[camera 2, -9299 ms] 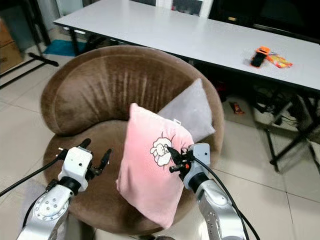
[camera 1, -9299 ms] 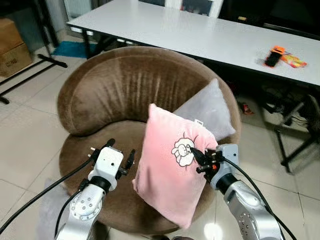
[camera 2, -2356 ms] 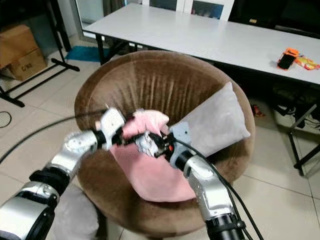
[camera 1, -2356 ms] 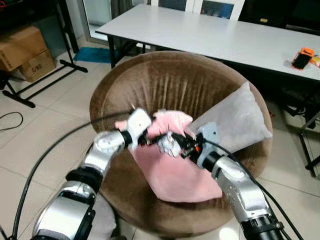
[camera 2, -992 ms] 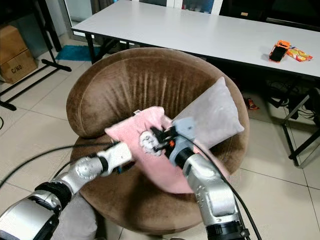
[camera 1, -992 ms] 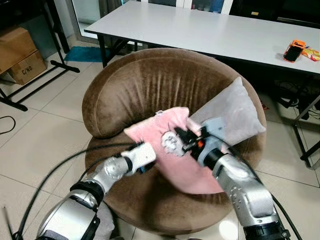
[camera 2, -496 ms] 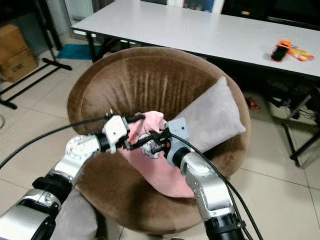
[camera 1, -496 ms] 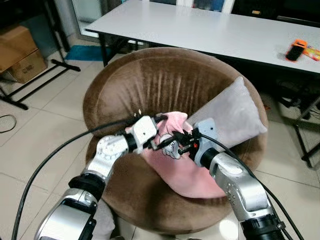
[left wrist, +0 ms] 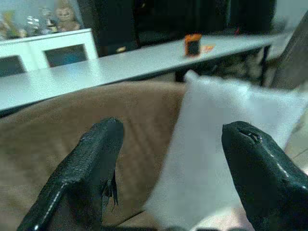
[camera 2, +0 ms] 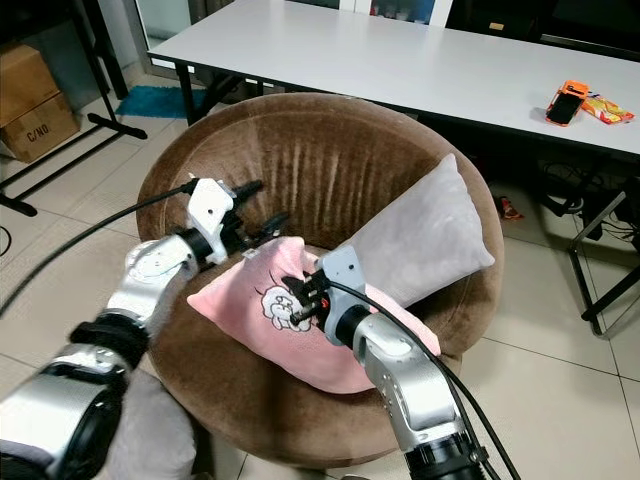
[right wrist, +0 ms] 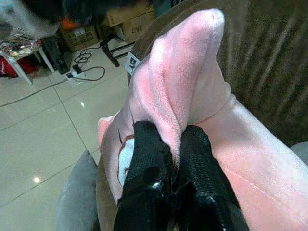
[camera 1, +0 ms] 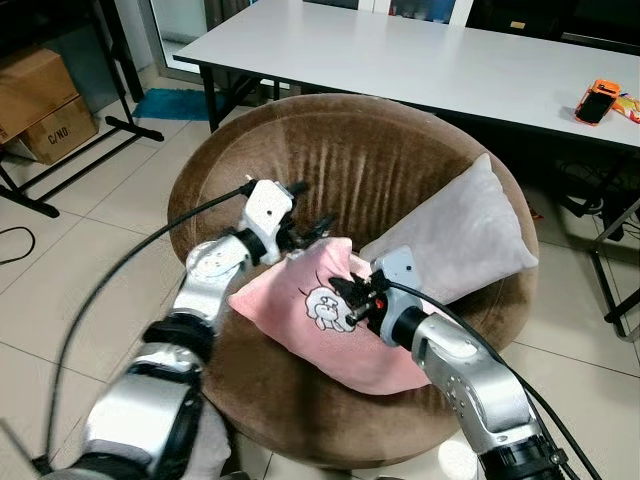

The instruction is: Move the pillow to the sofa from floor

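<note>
The pink pillow (camera 1: pixel 330 320) is tilted up on the seat of the round brown sofa (camera 1: pixel 330 170); the right gripper (right wrist: pixel 168 154) pinches a fold of its fabric between clenched fingers; the left gripper (camera 1: pixel 305 215) hovers just above the pillow's far corner, jaws spread and empty; a grey pillow (camera 1: pixel 460 235) leans against the backrest beside it; a white table (camera 1: pixel 420 65) stands behind.

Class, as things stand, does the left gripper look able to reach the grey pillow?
Probably yes: the left gripper is open above the pink pillow, and the grey pillow lies just beyond, nothing between.
</note>
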You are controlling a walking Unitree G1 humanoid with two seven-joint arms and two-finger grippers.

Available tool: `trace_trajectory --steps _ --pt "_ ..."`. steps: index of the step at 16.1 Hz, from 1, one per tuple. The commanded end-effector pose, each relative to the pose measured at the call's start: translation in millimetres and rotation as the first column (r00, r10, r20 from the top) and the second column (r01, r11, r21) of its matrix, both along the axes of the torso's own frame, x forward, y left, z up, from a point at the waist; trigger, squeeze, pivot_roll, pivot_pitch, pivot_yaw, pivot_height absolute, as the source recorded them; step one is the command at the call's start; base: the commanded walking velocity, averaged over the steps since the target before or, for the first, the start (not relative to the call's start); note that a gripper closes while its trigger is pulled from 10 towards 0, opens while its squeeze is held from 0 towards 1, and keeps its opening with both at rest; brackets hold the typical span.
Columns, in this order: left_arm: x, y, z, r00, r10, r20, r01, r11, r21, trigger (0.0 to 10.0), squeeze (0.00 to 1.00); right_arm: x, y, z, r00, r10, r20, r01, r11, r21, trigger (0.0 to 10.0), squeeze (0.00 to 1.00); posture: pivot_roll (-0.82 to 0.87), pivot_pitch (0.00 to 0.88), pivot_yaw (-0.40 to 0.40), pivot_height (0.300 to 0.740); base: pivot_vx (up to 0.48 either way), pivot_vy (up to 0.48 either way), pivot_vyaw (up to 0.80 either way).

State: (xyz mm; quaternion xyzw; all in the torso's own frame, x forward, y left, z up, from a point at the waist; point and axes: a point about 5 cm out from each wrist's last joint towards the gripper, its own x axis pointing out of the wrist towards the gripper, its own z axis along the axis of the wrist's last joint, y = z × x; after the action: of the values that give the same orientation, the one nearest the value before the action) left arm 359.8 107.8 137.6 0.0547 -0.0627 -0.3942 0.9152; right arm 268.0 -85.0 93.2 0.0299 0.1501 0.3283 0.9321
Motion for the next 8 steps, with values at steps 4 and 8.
trace_trajectory --steps 4,8 --pt "-1.7 -5.8 4 0.989 -0.127 -0.072 0.116 0.984 -0.138 10.0 0.00 0.1 -2.2 6 0.999 0.002 0.035 -0.002 1.000 0.001 10.0 0.00 -0.18 0.000 -0.005 0.740 0.000 0.000 0.00" --pt "-17.1 -1.0 -22 0.931 -0.285 -0.229 0.283 0.958 -0.042 10.0 0.00 -2.0 3.0 8 0.999 0.033 0.042 -0.033 0.999 0.010 10.0 0.00 -0.17 0.000 -0.008 0.740 0.000 0.000 0.00"
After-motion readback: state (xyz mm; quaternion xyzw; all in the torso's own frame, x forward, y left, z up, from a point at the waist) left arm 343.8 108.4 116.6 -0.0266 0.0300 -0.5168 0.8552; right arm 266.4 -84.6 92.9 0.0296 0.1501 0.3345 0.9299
